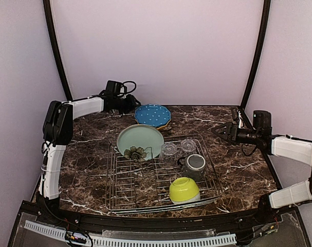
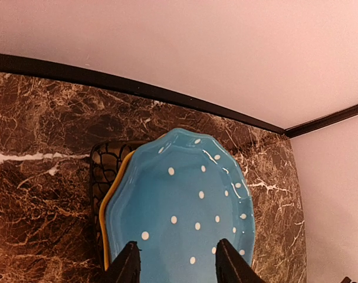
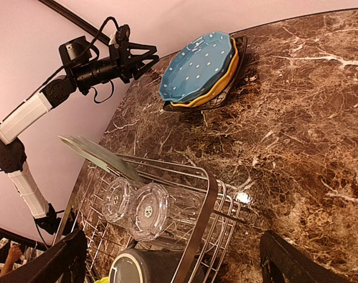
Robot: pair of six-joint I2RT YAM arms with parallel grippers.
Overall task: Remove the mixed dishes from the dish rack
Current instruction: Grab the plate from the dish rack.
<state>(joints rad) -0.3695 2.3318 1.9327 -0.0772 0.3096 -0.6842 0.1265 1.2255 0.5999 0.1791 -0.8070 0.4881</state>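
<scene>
On the dark marble table (image 1: 248, 170), the dotted blue plate (image 1: 152, 115) tops the far stack; left gripper (image 3: 149, 59) jaws parted beside it, right gripper (image 1: 216, 131) agape, empty.

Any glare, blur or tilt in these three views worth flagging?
Top view: evenly lit and sharp across the rack. Left wrist: glare streaks along the rim of the blue plate; jaws dark and soft at the bottom edge. Right wrist: scene strongly tilted, a bright glint at the rack's corner, jaws silhouetted.
</scene>
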